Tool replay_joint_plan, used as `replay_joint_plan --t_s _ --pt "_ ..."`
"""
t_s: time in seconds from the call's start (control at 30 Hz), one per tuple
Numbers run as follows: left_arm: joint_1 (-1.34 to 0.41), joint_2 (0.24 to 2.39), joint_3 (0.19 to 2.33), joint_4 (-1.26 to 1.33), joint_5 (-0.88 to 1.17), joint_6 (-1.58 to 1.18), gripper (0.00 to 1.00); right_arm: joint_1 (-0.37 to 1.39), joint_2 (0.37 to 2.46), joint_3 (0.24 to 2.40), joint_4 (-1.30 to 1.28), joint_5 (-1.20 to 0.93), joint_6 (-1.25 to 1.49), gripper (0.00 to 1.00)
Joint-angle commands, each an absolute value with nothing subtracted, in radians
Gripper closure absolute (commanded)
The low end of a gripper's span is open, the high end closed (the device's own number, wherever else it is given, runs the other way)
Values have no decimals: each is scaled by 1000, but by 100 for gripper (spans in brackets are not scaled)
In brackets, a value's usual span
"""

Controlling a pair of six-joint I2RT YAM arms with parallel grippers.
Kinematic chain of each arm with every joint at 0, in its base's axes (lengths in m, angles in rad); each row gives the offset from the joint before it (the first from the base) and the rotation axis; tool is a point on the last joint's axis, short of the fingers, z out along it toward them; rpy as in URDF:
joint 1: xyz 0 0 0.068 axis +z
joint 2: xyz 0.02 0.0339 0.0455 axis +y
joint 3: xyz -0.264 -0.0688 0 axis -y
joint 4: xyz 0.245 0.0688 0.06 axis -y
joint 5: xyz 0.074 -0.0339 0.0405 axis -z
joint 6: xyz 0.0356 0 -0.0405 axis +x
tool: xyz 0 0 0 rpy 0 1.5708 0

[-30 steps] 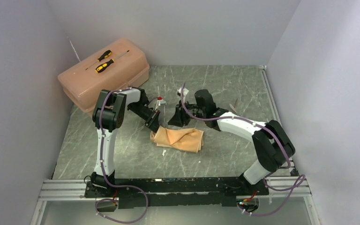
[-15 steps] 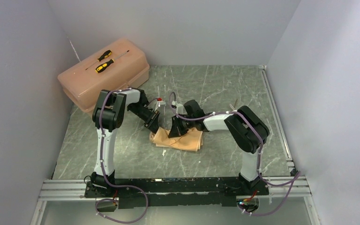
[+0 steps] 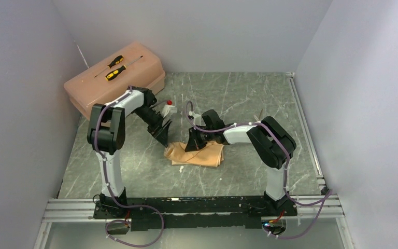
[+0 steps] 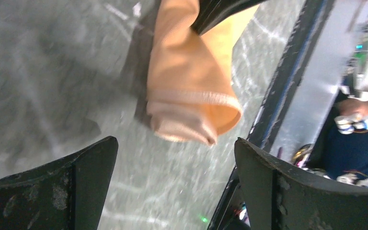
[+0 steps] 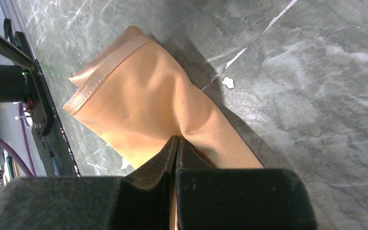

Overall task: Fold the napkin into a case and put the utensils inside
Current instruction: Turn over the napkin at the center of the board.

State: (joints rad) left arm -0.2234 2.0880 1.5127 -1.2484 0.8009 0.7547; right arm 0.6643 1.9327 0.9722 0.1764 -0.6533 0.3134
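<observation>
Napkin (image 3: 197,154) lies bunched in the middle of the counter (image 3: 249,98). My right claw (image 5: 177,143) is clamped shut on a ridge of its cloth, probably to pull a fold across. My left claw (image 4: 173,143) hangs wide open over its hemmed end, holding nothing.

Left tool (image 4: 175,140) spread wide, right tool (image 5: 177,140) pinched closed.
</observation>
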Motion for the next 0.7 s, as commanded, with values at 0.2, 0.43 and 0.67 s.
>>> replay_joint_plan --t_s 0.2,0.43,0.67 --pt "-297 1895 1567 -1202 802 643 4 660 1967 972 121 -523 259 98" --pt "-416 1890 1440 -1084 956 651 4 649 1954 960 188 -635 315 99" --pt "-418 1914 1353 -1048 854 743 4 609 1947 916 294 -728 387 99"
